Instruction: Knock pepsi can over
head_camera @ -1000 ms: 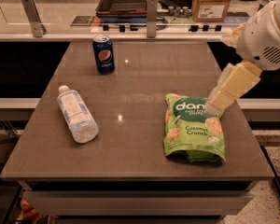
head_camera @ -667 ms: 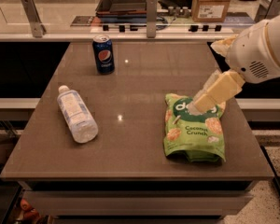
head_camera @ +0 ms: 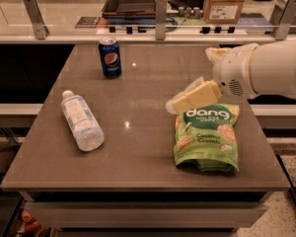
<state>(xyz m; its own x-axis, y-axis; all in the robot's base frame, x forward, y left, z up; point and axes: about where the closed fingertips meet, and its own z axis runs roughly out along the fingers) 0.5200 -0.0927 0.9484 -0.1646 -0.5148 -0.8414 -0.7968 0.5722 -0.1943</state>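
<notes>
The pepsi can (head_camera: 110,57), dark blue with a round logo and silver top, stands upright at the far left part of the brown table (head_camera: 138,147). My gripper (head_camera: 173,105) hangs over the table's right half, just above the top edge of a green snack bag (head_camera: 206,136), its cream-coloured fingers pointing left toward the middle. It is well to the right of the can and nearer to me. The white arm (head_camera: 266,69) reaches in from the right edge.
A clear plastic water bottle (head_camera: 81,120) lies on its side on the left of the table. Behind the table runs a glass barrier with metal posts (head_camera: 161,17), with a counter carrying a cardboard box (head_camera: 225,3) beyond.
My arm and gripper have swung left and lower across the table, from its right edge to above the snack bag's top. The can, bottle and bag have not moved.
</notes>
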